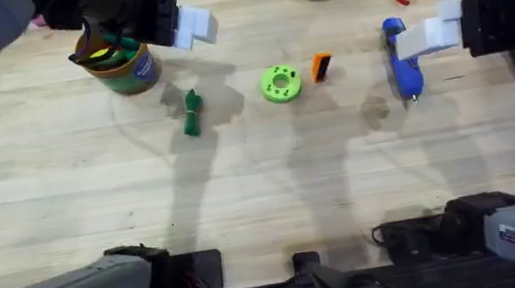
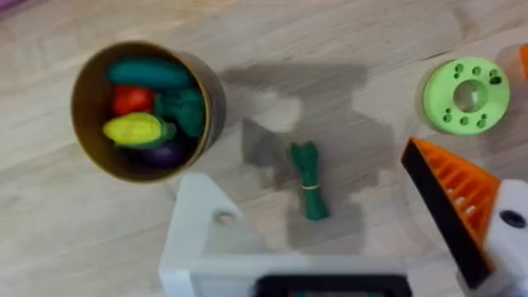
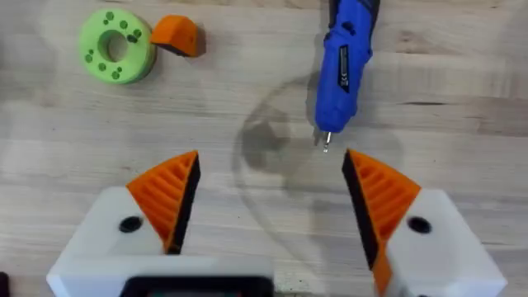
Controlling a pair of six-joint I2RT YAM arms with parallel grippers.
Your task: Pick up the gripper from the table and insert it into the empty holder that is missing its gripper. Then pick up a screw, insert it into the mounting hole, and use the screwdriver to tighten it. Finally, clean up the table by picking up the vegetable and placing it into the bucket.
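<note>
Plainly the loose gripper (image 1: pixel 322 66) lay at the green disc's (image 1: pixel 280 83) three o'clock, and the wide-open, empty left gripper (image 2: pixel 346 219), one holder (image 2: pixel 206 227) bare, hung well clear of it while the right gripper (image 3: pixel 268 198) gaped empty.
</note>
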